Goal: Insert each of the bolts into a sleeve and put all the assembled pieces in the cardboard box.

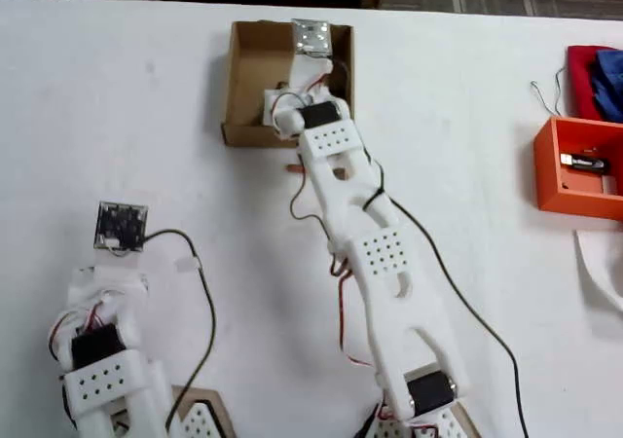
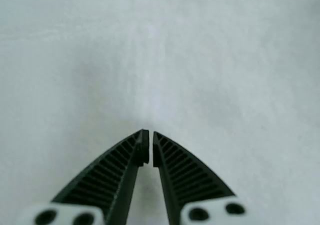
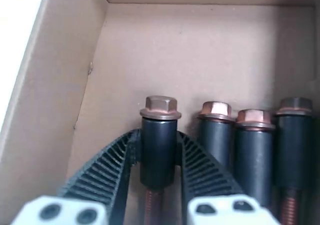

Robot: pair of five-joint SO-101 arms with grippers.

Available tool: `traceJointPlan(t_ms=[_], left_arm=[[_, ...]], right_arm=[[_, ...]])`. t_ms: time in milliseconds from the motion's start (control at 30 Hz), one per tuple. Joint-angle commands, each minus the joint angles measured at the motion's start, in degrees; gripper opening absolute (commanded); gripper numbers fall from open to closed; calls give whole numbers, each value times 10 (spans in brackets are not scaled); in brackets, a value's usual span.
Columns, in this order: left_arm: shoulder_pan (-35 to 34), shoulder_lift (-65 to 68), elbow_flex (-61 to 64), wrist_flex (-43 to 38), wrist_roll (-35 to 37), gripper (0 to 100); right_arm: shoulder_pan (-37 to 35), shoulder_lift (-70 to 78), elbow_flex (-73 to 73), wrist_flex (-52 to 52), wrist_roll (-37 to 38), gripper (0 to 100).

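Four assembled pieces (image 3: pixel 254 145), each a copper bolt (image 3: pixel 160 107) in a black sleeve (image 3: pixel 159 160), sit side by side in one cardboard box (image 3: pixel 55 85) by the tabletop's (image 1: pixel 467 97) far edge. The right end effector (image 3: pixel 159 144) grips one sleeve. Three sit just beside it, with bare box floor on its other side. The left end effector (image 2: pixel 148 147) is closed on nothing, over bare tabletop near the near left corner.
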Motion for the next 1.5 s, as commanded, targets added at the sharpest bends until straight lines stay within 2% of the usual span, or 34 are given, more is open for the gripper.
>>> traceJointPlan(t_ms=[0, 333, 533, 833, 1167, 1333, 1467], left_arm=[[6, -5, -2, -11, -4, 42], [6, -5, -2, -11, -4, 42], [6, -5, -2, -11, -4, 42], [6, -5, -2, -11, -4, 42], [7, -5, -2, -11, -4, 42], [7, -5, -2, -11, -4, 42], [7, -5, -2, -11, -4, 42]], right_arm=[[-5, -7, -10, 10, -5, 98], [-1, -15, -16, 11, -4, 98], [12, -73, -98, 51, -3, 98], [51, -148, -243, 235, 69, 98], [79, -220, -234, 468, 69, 101], [74, -247, -178, 476, 111, 98], [49, -339, -11, 478, 177, 98]])
